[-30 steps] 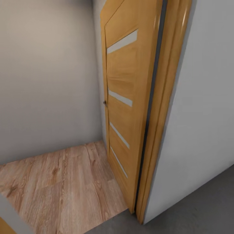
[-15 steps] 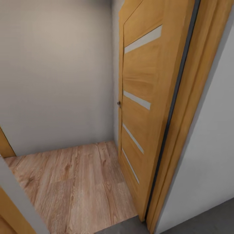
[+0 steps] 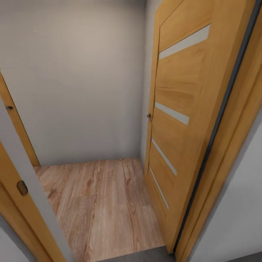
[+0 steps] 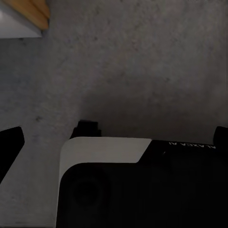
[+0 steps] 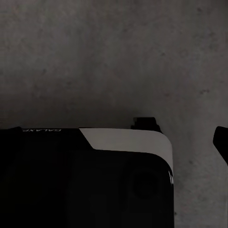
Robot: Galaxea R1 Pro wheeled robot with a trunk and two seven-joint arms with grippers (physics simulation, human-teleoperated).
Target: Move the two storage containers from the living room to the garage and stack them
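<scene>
So the head view looks through a doorway. Nearest is a strip of dark grey concrete floor (image 3: 145, 254) at the threshold, with the door frame (image 3: 25, 203) tight on the left. Past it a patch of light wood plank floor (image 3: 98, 203) gives a narrow lane, bounded on the right by an open wooden door (image 3: 178, 120) and ending at a plain grey wall (image 3: 80, 80). Both wrist views look down at concrete over the robot's black-and-white body (image 4: 142, 185); can't tell either gripper's state.

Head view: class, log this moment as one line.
stage: in transit | ahead: open wooden door, wood floor beyond | underfoot: grey concrete floor | bins: none seen
</scene>
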